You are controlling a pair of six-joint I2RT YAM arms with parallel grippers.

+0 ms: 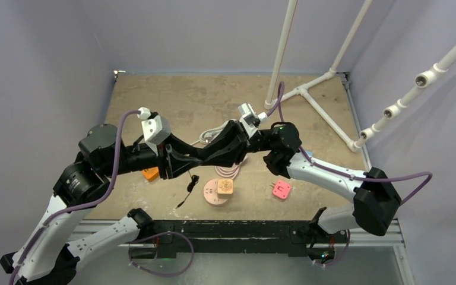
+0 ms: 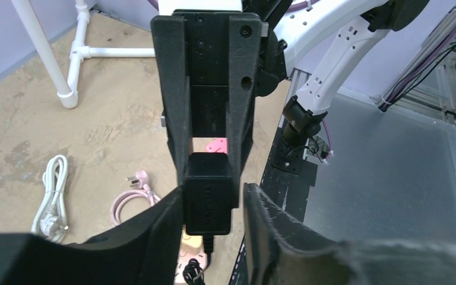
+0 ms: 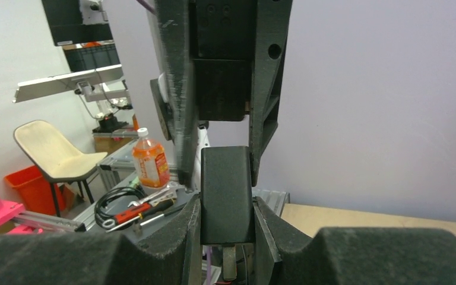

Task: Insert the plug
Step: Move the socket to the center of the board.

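The black plug is in the air above the table, between both arms. The right gripper is clamped on its two sides. The plug's long axis runs straight from the right fingers into the left gripper. There the pads stand apart: one touches the plug, the other leaves a thin gap. Both wrist views show this gap. From above the plug is hidden, but its cable hangs down beside a wooden block, maybe the socket.
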